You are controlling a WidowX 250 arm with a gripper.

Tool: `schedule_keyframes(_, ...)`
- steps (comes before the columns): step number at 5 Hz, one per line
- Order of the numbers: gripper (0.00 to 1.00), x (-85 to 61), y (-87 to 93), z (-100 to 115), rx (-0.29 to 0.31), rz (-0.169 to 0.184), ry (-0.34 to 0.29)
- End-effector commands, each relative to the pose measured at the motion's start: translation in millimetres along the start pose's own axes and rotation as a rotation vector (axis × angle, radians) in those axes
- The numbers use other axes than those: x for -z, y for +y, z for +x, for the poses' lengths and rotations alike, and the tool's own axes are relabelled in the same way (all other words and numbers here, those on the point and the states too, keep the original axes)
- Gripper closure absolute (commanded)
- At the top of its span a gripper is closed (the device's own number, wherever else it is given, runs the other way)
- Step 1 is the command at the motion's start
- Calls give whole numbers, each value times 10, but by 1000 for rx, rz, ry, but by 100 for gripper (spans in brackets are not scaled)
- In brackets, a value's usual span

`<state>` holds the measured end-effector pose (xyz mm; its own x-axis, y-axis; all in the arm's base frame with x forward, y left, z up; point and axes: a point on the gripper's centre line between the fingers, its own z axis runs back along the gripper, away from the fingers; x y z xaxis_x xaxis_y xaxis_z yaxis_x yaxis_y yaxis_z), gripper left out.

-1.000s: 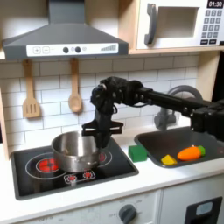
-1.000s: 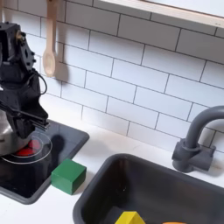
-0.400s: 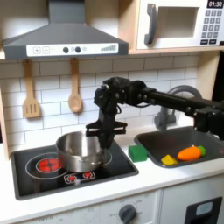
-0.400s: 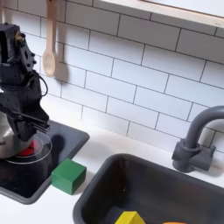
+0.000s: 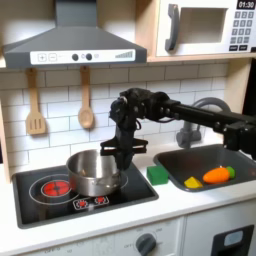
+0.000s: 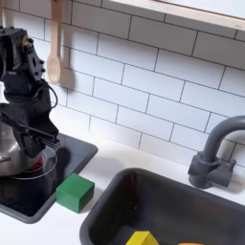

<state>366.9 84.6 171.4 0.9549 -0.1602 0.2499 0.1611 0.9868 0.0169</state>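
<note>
A shiny steel pot (image 5: 93, 172) sits on the black stove top (image 5: 40, 196), over its right-hand burner in the first exterior view. My gripper (image 5: 122, 155) points down at the pot's right rim and is shut on the pot's rim. In the second exterior view the gripper (image 6: 33, 135) hangs at the second exterior view's left over the pot (image 6: 8, 151), which the frame edge cuts off. A red burner ring (image 6: 36, 165) glows just under the fingers. A green block (image 5: 157, 174) lies on the counter right of the stove, close to the gripper.
The sink (image 5: 172, 160) on the first exterior view's right holds an orange carrot (image 5: 217, 174) and a yellow piece (image 5: 191, 182). A grey faucet (image 6: 215, 153) stands behind it. A wooden spoon (image 5: 86, 100) and spatula (image 5: 36, 106) hang on the tiled wall. The green block (image 6: 74, 191) sits between stove and sink (image 6: 124, 196).
The gripper and the pot have slid together a little to the first exterior view's right across the stove, closer to the green block.
</note>
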Motion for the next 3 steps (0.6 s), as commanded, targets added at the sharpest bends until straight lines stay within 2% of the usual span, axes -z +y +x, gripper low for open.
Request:
schedule_keyframes(1,0,-26,21,-1,-1,4,-2)
schedule_keyframes(3,0,-147,0,22,-1,3,-12)
